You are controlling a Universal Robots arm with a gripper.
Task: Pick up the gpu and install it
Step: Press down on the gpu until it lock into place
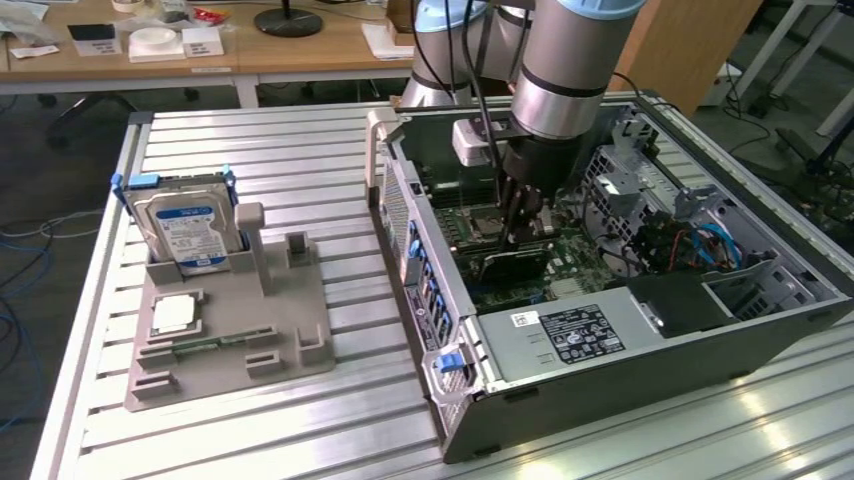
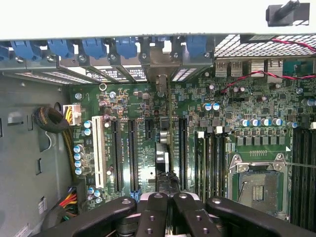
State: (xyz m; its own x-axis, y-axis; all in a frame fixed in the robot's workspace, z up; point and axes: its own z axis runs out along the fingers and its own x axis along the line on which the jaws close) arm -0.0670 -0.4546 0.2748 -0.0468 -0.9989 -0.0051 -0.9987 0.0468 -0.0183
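The gpu (image 1: 514,264) is a dark flat card standing on edge over the green motherboard (image 1: 577,272) inside the open computer case (image 1: 454,400). My gripper (image 1: 523,232) reaches down into the case and sits right on the card's top edge. In the wrist view the gpu (image 2: 163,153) appears edge-on, lined up with an expansion slot, its silver bracket end against the case's rear openings. My gripper (image 2: 166,200) has its black fingers (image 2: 152,212) drawn close together on the card. Whether the card is fully down in the slot I cannot tell.
On the exterior view's left, a grey holder tray (image 1: 300,360) on the slatted table carries a silver hard drive (image 1: 194,230), a processor chip (image 1: 174,313) and a memory stick (image 1: 200,345). Inside the case are a power supply (image 1: 567,335), cables (image 1: 681,245), and an open processor socket (image 2: 259,185).
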